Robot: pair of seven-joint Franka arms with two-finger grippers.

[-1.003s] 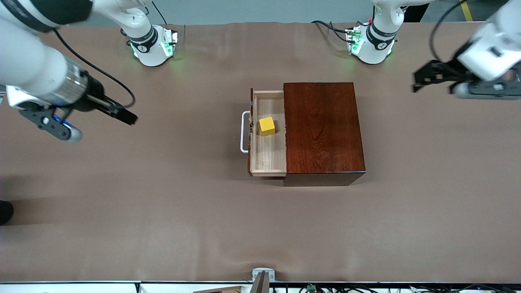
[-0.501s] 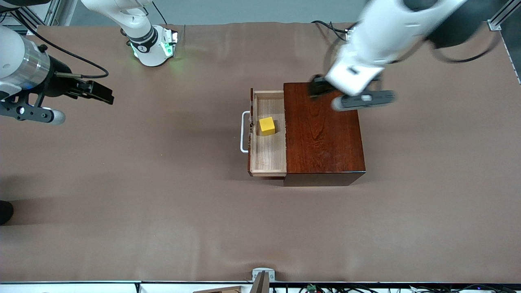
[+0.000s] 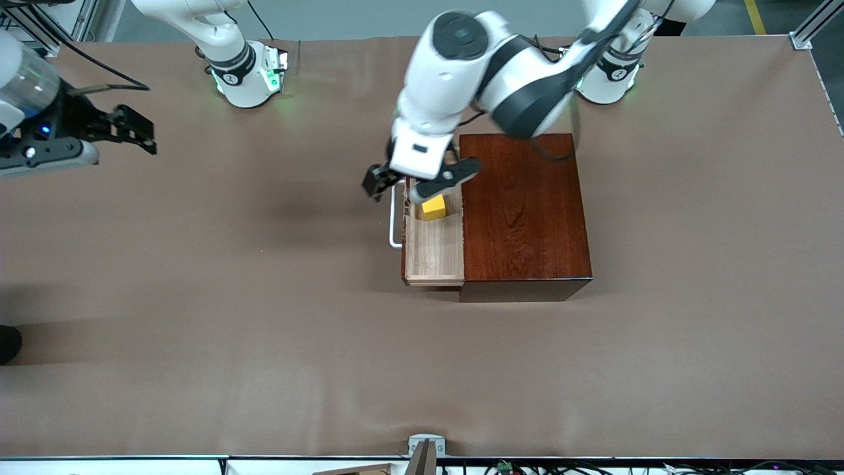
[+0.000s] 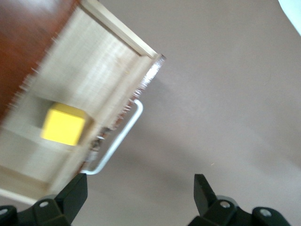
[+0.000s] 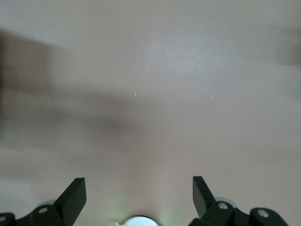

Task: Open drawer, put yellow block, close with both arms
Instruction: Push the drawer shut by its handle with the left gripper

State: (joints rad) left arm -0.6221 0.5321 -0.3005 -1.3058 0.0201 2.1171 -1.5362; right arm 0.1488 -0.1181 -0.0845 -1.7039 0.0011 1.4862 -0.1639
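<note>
Drawer (image 3: pixel 434 244): pulled partway out of the dark mahogany box (image 3: pixel 524 211), toward the right arm's end of the table. The pale tray floor is exposed. Its dark front carries a white U-shaped handle (image 3: pixel 393 218), which stands clear of any finger.

Drawer, left wrist view: tray (image 4: pixel 89 80) and handle (image 4: pixel 120 141) both visible, with bare table cloth beside the handle.

Yellow block (image 3: pixel 434 206): resting on the tray floor inside the drawer, in the part of the tray farther from the front camera. Its upper edge is partly covered in the front view by the left arm's hand. In the left wrist view the block (image 4: pixel 63 124) sits flat on the tray floor, close to the drawer front, with nothing touching it.

Left gripper (image 3: pixel 386 187): the left arm reaches from its base across the box top and hangs over the drawer front and handle. Fingers are spread wide, with nothing between them. In the left wrist view the gripper (image 4: pixel 140 188) shows the handle's end by one fingertip (image 4: pixel 75 193) and open cloth under the other.

Right gripper (image 3: pixel 135 132): held over bare table at the right arm's end, well apart from the drawer. Fingers are spread wide and empty, as the right wrist view confirms (image 5: pixel 138 188); only cloth lies below.

Table (image 3: pixel 264 330): covered in brown cloth.

Arm bases: green lit, at the table edge farthest from the front camera, right arm's base (image 3: pixel 247 76), left arm's base (image 3: pixel 610 72).
</note>
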